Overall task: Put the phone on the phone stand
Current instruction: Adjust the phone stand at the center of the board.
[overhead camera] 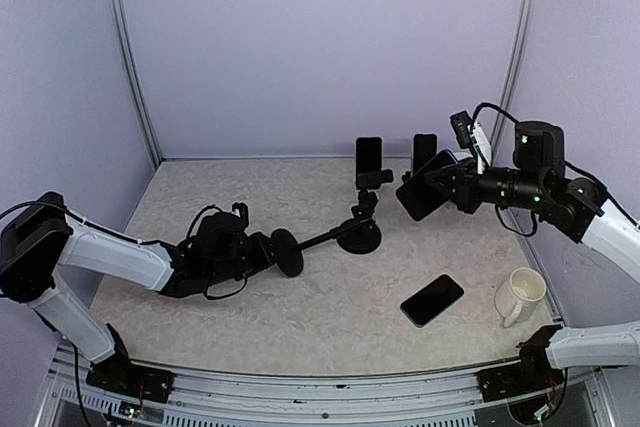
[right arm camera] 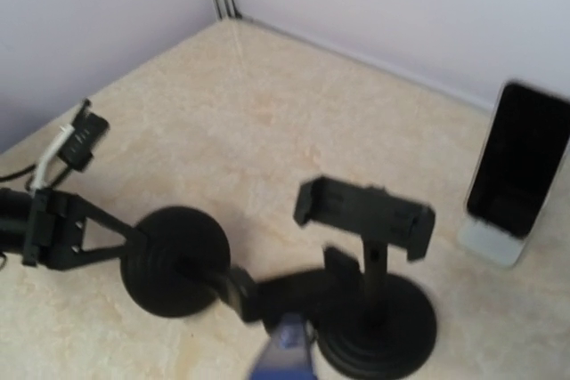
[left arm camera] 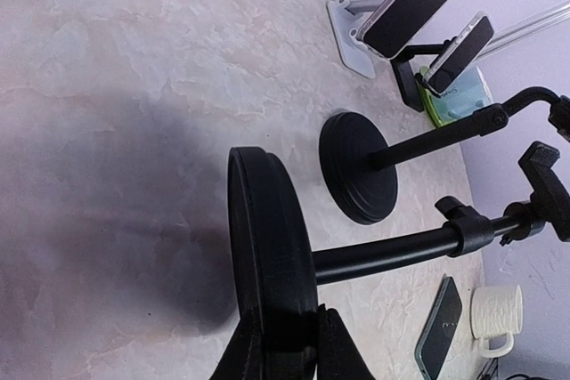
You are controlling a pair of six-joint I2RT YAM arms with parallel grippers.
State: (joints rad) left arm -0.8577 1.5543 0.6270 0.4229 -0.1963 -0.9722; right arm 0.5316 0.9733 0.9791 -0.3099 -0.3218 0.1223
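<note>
Right end effector (overhead camera: pixel 455 179) is pinched on one end of the phone (overhead camera: pixel 422 192), holding it in the air at a slant, just right of the upright phone stand (overhead camera: pixel 362 235) whose clamp (overhead camera: pixel 372 179) sits empty. From where I stand, the worry is that clamp. It looks narrow, and a phone coming in at this slant could knock a clamp arm, tip the stand, or twist out of the pinch. The left end effector (left arm camera: pixel 278 349) is pressed onto the disc base (left arm camera: pixel 267 255) of a second stand (overhead camera: pixel 325 237), which is tipped on its side with its head close to the upright one's post — any tug there could nudge the target.

The right arm is raised, reaching in from the right with its wrist turned toward centre. The left arm stretches low along the bench (overhead camera: pixel 250 317). A spare phone (overhead camera: pixel 432 299) and a mug (overhead camera: pixel 520 295) sit near the right arm's base.
</note>
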